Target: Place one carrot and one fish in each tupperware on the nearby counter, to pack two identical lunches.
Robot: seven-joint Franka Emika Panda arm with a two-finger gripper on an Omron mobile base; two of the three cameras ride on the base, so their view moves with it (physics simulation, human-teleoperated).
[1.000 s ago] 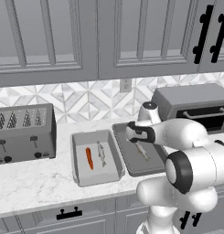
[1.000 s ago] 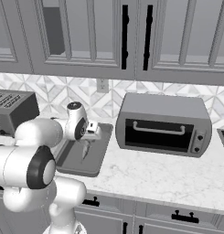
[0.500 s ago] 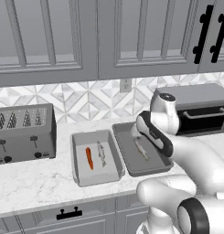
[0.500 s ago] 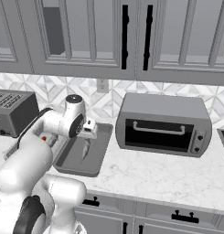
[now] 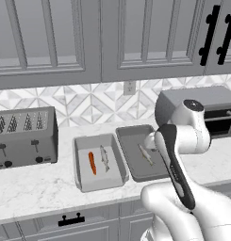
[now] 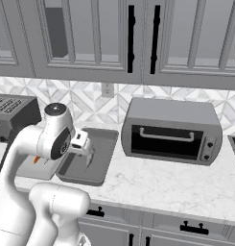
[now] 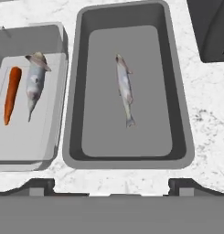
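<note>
Two grey tupperware trays lie side by side on the marble counter (image 5: 51, 181). The left tupperware (image 7: 54, 151) holds an orange carrot (image 7: 12, 93) and a silvery fish (image 7: 34, 82). The right tupperware (image 7: 73, 114) holds a single fish (image 7: 125, 89) lying along its middle. My gripper (image 7: 111, 185) hovers above the near edge of the right tupperware (image 6: 102, 137), open wide, with nothing between its fingertips (image 7: 40, 184). From the left base view I see the carrot (image 5: 92, 163) and both fish (image 5: 104, 158) in the trays. From the right, the gripper (image 6: 90, 157) hangs over the right tray.
A four-slot toaster (image 5: 25, 136) stands left of the trays. A toaster oven (image 6: 171, 132) stands close on their right. Grey wall cabinets hang above, and drawer fronts with black handles (image 5: 71, 220) sit below the counter edge.
The jaws have spread a little wider. The hand has lifted up and back from the right tupperware, and the arm's elbow has swung toward the camera. The fish lies still in the tray.
</note>
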